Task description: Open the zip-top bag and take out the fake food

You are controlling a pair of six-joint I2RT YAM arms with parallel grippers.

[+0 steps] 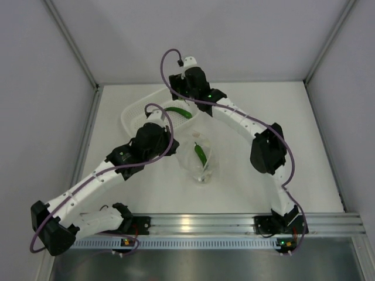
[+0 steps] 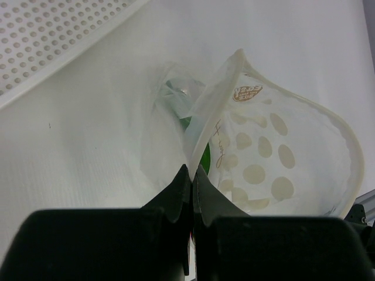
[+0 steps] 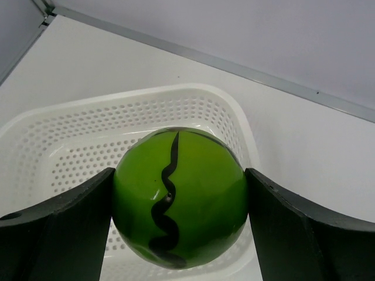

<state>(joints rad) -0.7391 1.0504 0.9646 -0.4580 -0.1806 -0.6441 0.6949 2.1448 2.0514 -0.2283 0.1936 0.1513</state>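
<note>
The transparent zip-top bag (image 1: 201, 159) lies in the middle of the table, mouth gaping, with one dark green pod (image 1: 201, 153) inside. My left gripper (image 2: 192, 171) is shut on the bag's edge (image 2: 214, 111), and a strip of green pod (image 2: 204, 157) shows behind it. My right gripper (image 3: 179, 193) is shut on the lime-green ball fruit (image 3: 179, 196) with a wavy dark mark, held over the white basket (image 3: 70, 129). A second pod (image 1: 177, 111) lies in the basket (image 1: 136, 111), beside the right gripper (image 1: 188, 88) in the top view.
The white perforated basket stands at the back left, its corner showing in the left wrist view (image 2: 53, 41). Grey enclosure walls ring the table. A metal rail (image 1: 193, 225) runs along the near edge between the arm bases.
</note>
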